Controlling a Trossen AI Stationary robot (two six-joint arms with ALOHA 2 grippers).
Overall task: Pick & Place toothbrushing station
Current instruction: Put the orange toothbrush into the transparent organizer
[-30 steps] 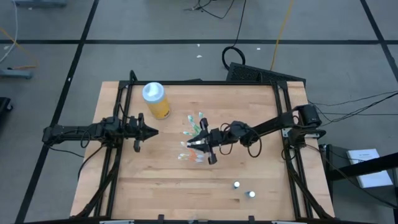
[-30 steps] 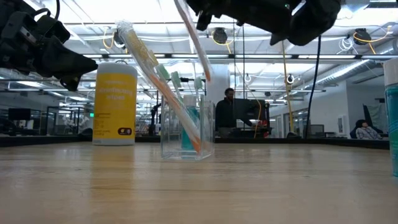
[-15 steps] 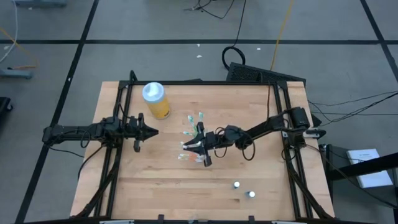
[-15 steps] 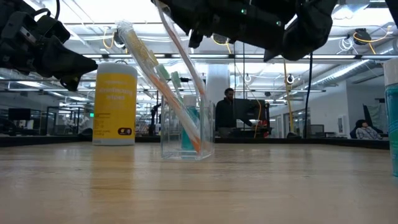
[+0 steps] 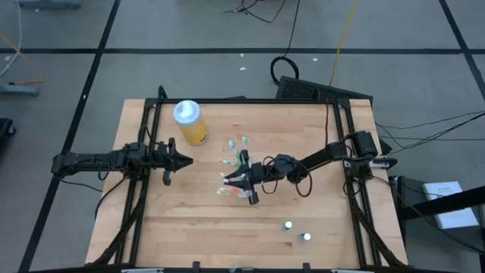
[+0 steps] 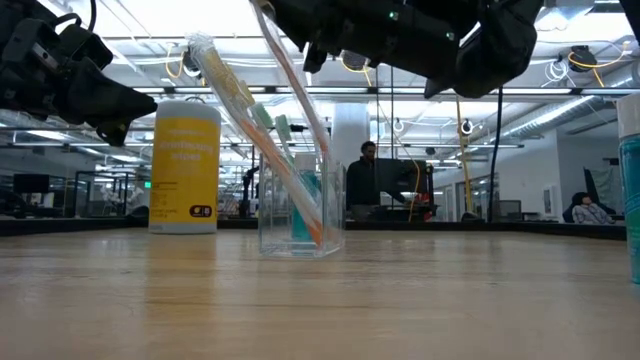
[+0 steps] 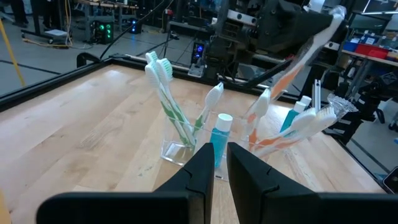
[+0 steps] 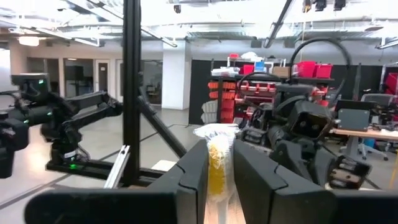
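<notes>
A small clear plastic cup [image 6: 300, 215] stands on the table's middle [image 5: 239, 173]. It holds several green, white and orange toothbrushes [image 7: 171, 102] leaning on its rim, and a teal white-capped tube [image 7: 220, 138]. My right gripper [image 5: 244, 180] is over the cup, shut on an orange toothbrush in a clear wrapper [image 6: 292, 80]. My left gripper [image 5: 182, 160] waits to the cup's left, shut and empty, pointing at the cup [image 7: 217, 163]. My right gripper pinches the wrapped orange toothbrush [image 8: 217, 169] between its two fingers, on its upper part below the wrapper's end [image 8: 216, 133]. The fingers come from the table's right, across the brush. The brush slants, its lower end inside the cup [image 6: 322, 160].
A yellow bottle with a pale blue lid [image 5: 189, 121] stands at the far left. Two small capped tubes [image 5: 289, 225] [image 5: 305, 236] stand near the front right; one shows at the low view's right edge [image 6: 630, 190]. A person [image 6: 368, 175] is in the room behind.
My right gripper has gone toward the table's left edge and down over the cup, still shut on the orange toothbrush. The brush's lower end, above the rim before, is now inside the cup. It has kept nearly still for the last half second.
</notes>
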